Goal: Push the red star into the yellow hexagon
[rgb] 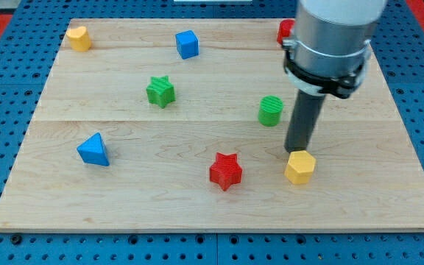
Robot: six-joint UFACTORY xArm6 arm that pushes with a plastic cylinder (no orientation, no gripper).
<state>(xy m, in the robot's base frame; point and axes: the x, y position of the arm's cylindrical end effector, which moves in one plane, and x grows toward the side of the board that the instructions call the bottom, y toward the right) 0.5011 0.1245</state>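
Red star (225, 171) sits low on the board, a little toward the view's right of centre, with the yellow hexagon (299, 167) near it on the view's right and a bare strip of wood between the two. In this one camera view my tip (297, 152) stands just behind the hexagon, at its top edge as seen, touching it or very nearly so; I cannot tell which. I carry no claw at all, only a plain dark rod, so nothing opens, closes or grips.

I judge the star to be a light, rigid little block that should slide easily on the smooth wood. Its points may make it spin if I push off-centre, so I would press on its far face, on the view's left, square through the middle.

The wooden board (160, 206) is flat and pale, lying on a blue perforated table (6, 37). Around it lie a green star (160, 91), a green cylinder (270, 110), a blue triangular block (93, 149), a blue cube (187, 43), a second yellow block (79, 37) in the top left corner, and a red block (285, 31) half hidden behind my arm. None of them stands between star and hexagon.
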